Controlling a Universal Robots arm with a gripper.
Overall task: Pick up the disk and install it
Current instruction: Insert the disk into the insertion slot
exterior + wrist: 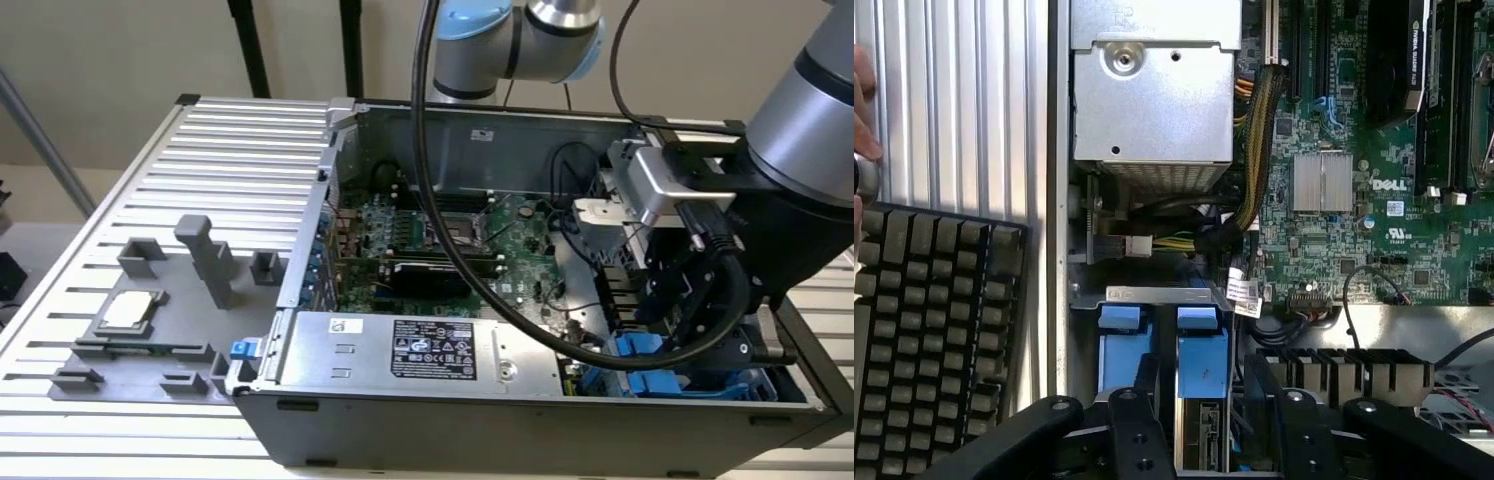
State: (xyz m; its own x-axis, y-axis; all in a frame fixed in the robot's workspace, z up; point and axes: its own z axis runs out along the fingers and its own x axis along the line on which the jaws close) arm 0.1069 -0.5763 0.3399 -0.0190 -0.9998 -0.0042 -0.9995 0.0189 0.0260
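The exterior view looks down at a slant, from middling range, on the whole open computer case [467, 125] and slatted table [227, 140]; the wrist view sits close above the drive bay [1154, 296], facing straight down onto the disk [1203, 345]; both share the motherboard [441, 225], power supply [427, 345] and bay.

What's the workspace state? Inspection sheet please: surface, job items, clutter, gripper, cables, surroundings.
surface: ribbed silver metal table carrying an open grey computer case.
job's things: silver-grey disk in blue plastic rails, down in the case's drive bay beside a second blue carrier; seating cannot be told.
clutter: grey plastic fixture holding a small square silver chip; dark keyboard.
grippers: black gripper at the disk, inside the drive bay.
cables: thick black cable from the arm draped over the green motherboard; braided bundle inside the case.
surroundings: a person's hand near the keyboard.
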